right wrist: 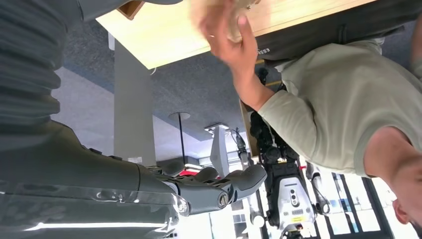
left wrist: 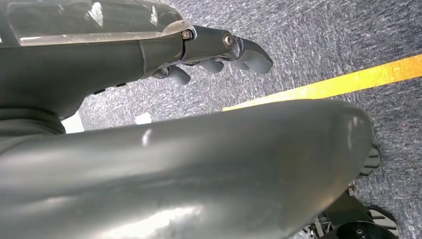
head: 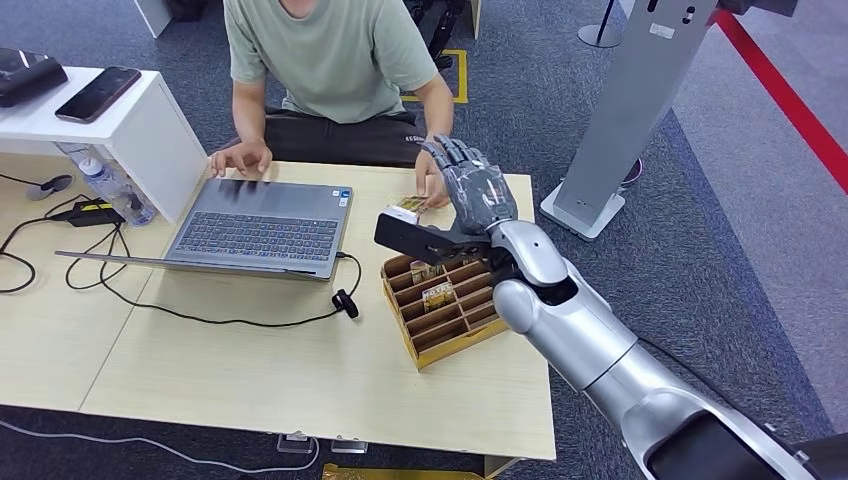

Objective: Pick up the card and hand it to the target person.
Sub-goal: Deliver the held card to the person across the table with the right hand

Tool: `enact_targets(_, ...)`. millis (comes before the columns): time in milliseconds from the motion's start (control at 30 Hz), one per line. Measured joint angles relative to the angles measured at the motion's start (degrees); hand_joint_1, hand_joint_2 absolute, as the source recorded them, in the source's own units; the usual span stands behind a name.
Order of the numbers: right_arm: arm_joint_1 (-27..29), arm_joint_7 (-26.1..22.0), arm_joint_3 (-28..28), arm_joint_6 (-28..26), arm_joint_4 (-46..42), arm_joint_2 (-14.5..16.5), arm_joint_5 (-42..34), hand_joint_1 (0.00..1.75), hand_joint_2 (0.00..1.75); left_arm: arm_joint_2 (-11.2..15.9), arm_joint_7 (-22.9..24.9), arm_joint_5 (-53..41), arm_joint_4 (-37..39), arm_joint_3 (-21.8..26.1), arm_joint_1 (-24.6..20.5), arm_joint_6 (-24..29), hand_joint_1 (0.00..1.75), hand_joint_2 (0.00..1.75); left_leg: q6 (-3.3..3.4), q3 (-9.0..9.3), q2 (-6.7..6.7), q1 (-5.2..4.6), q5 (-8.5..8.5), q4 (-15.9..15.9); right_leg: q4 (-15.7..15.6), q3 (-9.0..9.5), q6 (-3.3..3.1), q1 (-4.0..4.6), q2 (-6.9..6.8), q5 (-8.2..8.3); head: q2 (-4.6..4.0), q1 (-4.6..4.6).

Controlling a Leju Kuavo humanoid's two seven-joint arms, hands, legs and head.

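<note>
While the right arm reaches forward across the table [head: 300, 380], the right robot hand [head: 478, 185] sits above the far right corner of the top, fingers extended and apart, nothing visibly between them. In the right wrist view the same robot hand [right wrist: 219, 186] shows fingers stretched out, empty.

The card [head: 408, 207] lies just beyond the robot hand's thumb side, near the far edge of the table. The person's hand [head: 430, 186] is at the card; fingers appear to touch it, but the right robot hand partly hides the contact. In the right wrist view that person's hand [right wrist: 226, 32] is blurred at the table edge, so the grip cannot be judged there.

The person in a green shirt [head: 330, 55] sits at the far side of the table, other hand [head: 240, 158] resting at the laptop [head: 262, 228]. The laptop is open, centre-left on the table.

A wooden card holder [head: 445, 310] with slotted compartments stands near the right edge, just below the robot's wrist; a few cards stand in its slots.

The left robot hand [left wrist: 214, 55] hangs over grey carpet, fingers extended, holding nothing. A yellow floor line [left wrist: 348, 82] runs beside it.

A white cabinet [head: 120, 125] at far left carries a phone [head: 98, 94].
</note>
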Motion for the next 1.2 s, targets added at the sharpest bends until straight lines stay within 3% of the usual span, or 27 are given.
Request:
enact_targets(267, 8.29, -1.94, -2.76, -4.08, -9.54, -2.38, -7.73, 0.00, 1.75, 0.00, -0.04, 1.31, 0.00, -0.06, 0.25, 0.57, 0.00, 0.00, 0.00, 0.03, 0.00, 0.00, -0.01, 0.01, -0.04, -0.02, 0.00, 0.00, 0.00, 0.00, 0.00, -0.04)
enact_targets(533, 24.78, -12.74, -11.09, -5.28, -24.38, -7.81, -30.68, 0.00, 1.75, 0.00, 0.12, 2.93, 0.00, -0.06, 0.68, 1.13, 0.00, 0.00, 0.01, 0.02, 0.00, 0.00, -0.05, 0.02, -0.11, 0.00, 0.00, 0.00, 0.00, 0.00, 0.00, 0.05)
enact_targets(767, 36.46, -16.44, -17.19, -2.55, -32.87, -10.31, -42.42, 0.00, 1.75, 0.00, 0.00, 3.68, 0.00, -0.06, 0.71, 1.73, 0.00, 0.00, 0.00, 0.01, 0.01, 0.00, -0.06, 0.02, -0.10, 0.00, 0.00, 0.00, 0.01, -0.01, 0.00, -0.04)
enact_targets(1200, 43.15, -16.55, -19.92, -2.92, -35.83, -10.58, -45.54, 0.00, 1.75, 0.00, -0.98, 3.82, 0.00, -0.05, 0.58, 2.32, 0.00, 0.00, 0.00, 0.00, 0.01, 0.00, -0.06, 0.02, -0.08, 0.00, 0.00, 0.00, 0.01, -0.01, 0.00, 0.03)
